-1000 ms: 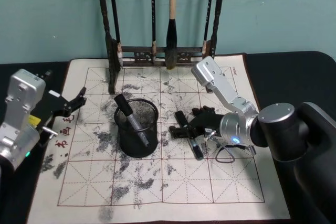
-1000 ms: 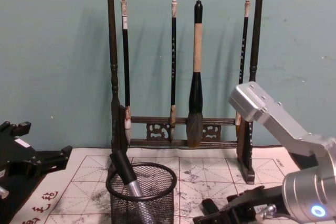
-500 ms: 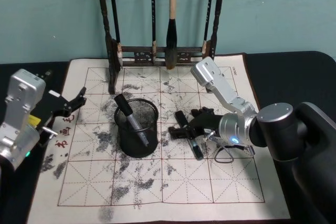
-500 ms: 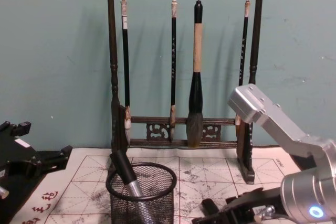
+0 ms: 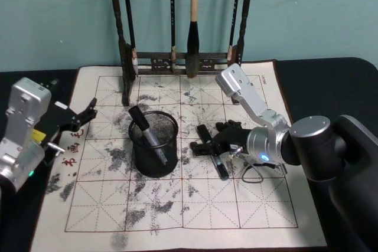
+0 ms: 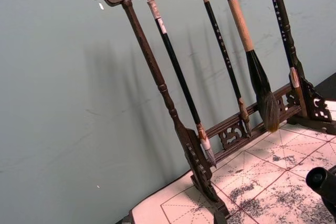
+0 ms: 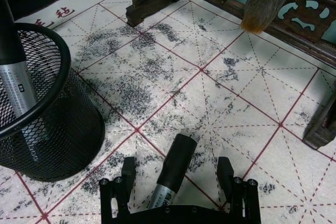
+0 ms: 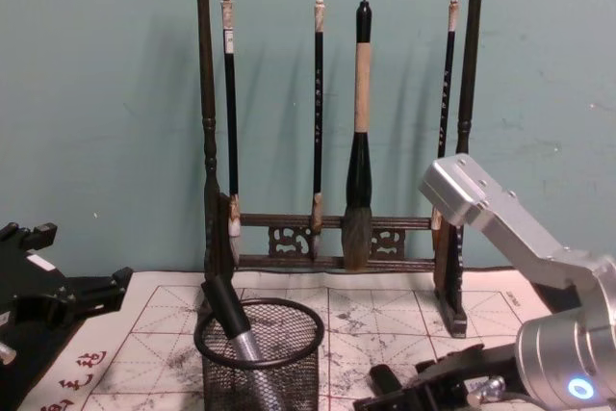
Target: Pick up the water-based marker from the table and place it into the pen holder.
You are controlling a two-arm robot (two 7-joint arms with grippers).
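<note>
A dark water-based marker (image 5: 221, 168) (image 7: 176, 156) lies on the ink-stained mat just right of the pen holder (image 5: 153, 146) (image 8: 260, 372) (image 7: 63, 140), a round black wire-mesh cup. Another marker (image 5: 143, 128) (image 8: 234, 324) (image 7: 13, 87) leans inside the cup. My right gripper (image 5: 208, 141) (image 7: 177, 170) is low over the mat and open. Its fingers (image 7: 128, 170) stand on either side of the lying marker with a gap on both sides. My left gripper (image 5: 82, 115) (image 8: 91, 294) is parked open over the mat's left edge, apart from the cup.
A tall dark wooden brush rack (image 5: 177, 60) (image 8: 332, 238) (image 6: 178, 129) with several hanging brushes stands at the back of the mat (image 5: 177, 210). The black table (image 5: 319, 81) surrounds the mat. A thin cord loop (image 5: 254, 175) lies by my right wrist.
</note>
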